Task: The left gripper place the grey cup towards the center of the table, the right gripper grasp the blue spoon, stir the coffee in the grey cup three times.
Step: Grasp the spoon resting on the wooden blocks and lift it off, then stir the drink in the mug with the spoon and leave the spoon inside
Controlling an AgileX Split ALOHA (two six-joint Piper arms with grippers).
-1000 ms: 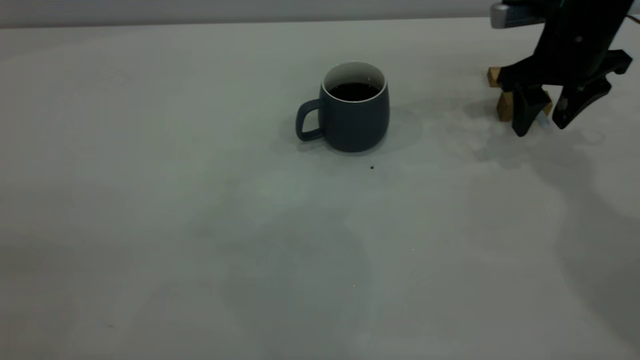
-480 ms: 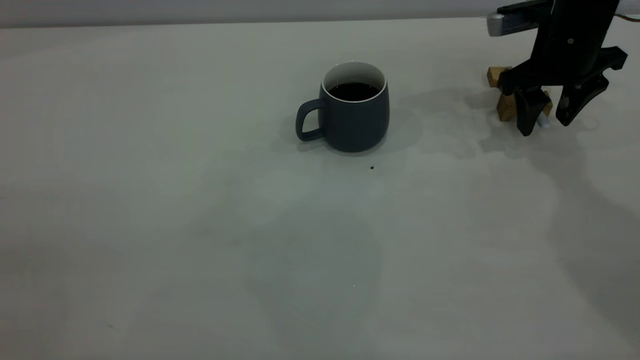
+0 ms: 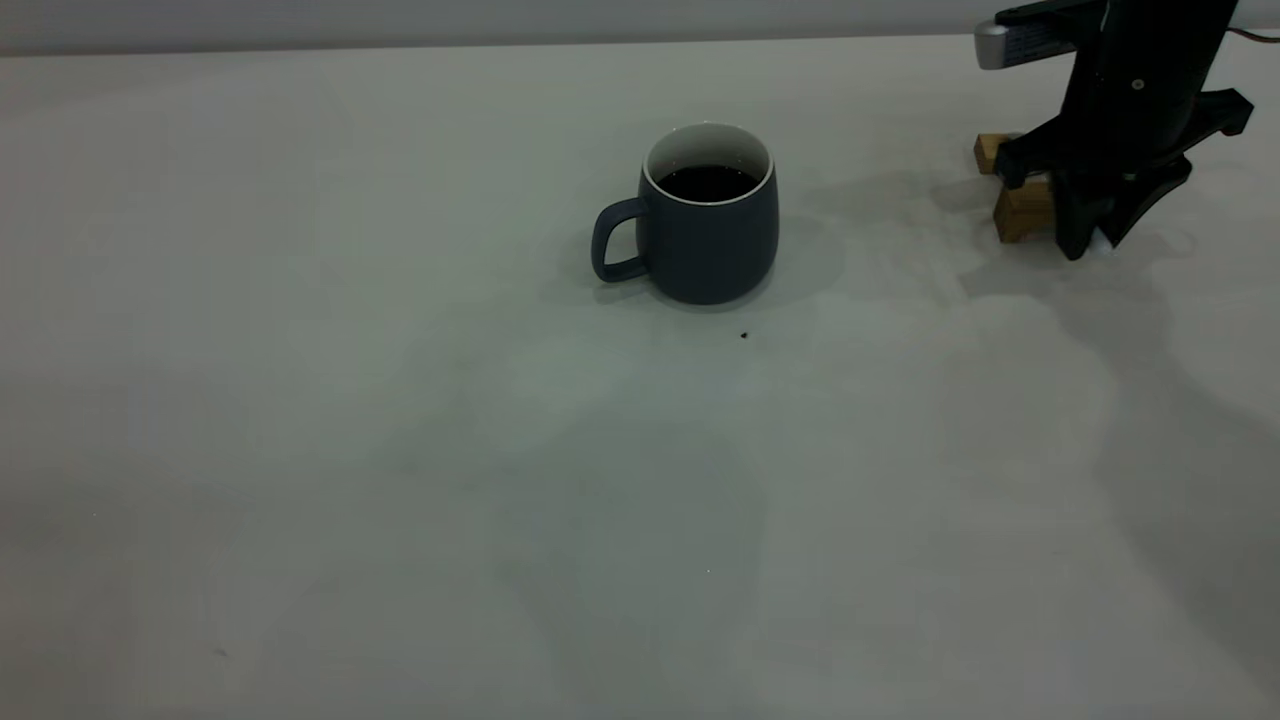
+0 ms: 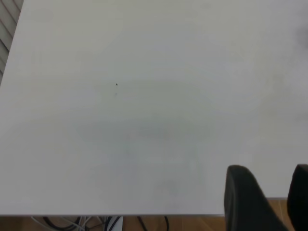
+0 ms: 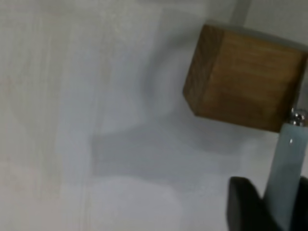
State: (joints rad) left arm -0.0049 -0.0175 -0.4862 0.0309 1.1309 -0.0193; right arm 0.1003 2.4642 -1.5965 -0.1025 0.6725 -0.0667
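The rounded dark blue-grey mug, the grey cup [image 3: 708,226], stands upright near the middle of the wide off-white table [image 3: 400,450], its loop handle to the left and dark coffee [image 3: 707,183] inside; a tiny dark speck [image 3: 744,335] lies just in front of it. Far right, the black right gripper [image 3: 1090,243] is down at the tabletop beside two brown wooden blocks [image 3: 1020,208], its thick fingers drawn narrow; the right wrist view shows the pale light-blue handle of the blue spoon [image 5: 285,178] held between them, beside one block [image 5: 243,78]. The left gripper [image 4: 269,197] hangs at a table edge, two dark fingers slightly apart, holding nothing.
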